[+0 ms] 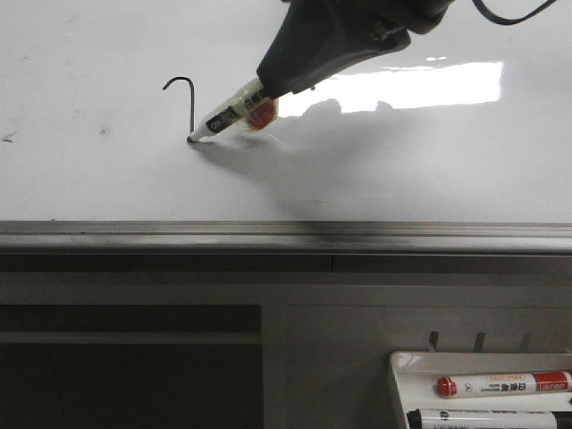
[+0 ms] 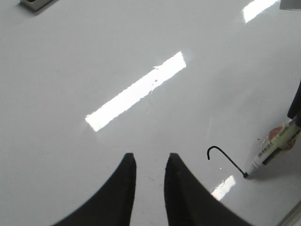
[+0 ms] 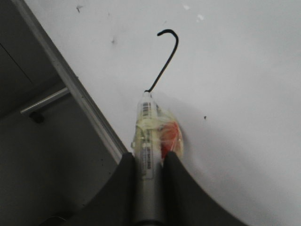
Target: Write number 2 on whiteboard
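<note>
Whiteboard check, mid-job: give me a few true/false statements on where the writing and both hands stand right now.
1. The number 2 has its hooked top and stem drawn, but no base stroke. True.
2. The marker tip touches the whiteboard at the bottom of the stem. True.
3. The left hand holds the marker. False: it is empty, its fingers slightly apart above the board; the right hand grips the marker.
4. The marker is capped. False: its tip is bare, on the line's end.
5. Two more markers lie in the tray off the board. True.
</note>
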Robot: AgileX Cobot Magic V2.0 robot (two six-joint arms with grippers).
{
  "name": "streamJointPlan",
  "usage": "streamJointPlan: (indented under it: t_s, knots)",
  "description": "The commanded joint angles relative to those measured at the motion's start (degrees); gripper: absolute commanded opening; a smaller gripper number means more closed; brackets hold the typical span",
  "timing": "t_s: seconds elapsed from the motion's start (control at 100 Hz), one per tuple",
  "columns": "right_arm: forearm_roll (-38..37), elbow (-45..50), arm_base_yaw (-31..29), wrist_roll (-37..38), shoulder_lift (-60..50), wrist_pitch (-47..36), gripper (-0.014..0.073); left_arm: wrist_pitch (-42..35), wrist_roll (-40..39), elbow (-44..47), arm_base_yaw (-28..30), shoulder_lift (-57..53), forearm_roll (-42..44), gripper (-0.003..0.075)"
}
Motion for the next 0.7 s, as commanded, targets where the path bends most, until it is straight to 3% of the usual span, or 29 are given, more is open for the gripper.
streamJointPlan:
  t_s: [0.0, 0.31, 0.69]
  knots:
    - [-0.75, -1.14, 0.39, 0.22, 0.18, -4.0, -0.005, -4.45, -0.69, -2.12, 0.14, 0.12, -0.69, 0.0131]
    - [-0.89, -3.35, 0.94, 0.22, 2.12, -4.31, -0.005, -4.45, -0.69, -2.12, 0.14, 0.12, -0.58, 0.0131]
    - [-1.58, -0.52, -5.15, 0.22, -1.51, -1.26, -0.005, -4.49, -0.69, -2.12, 0.14, 0.12, -0.58, 0.0131]
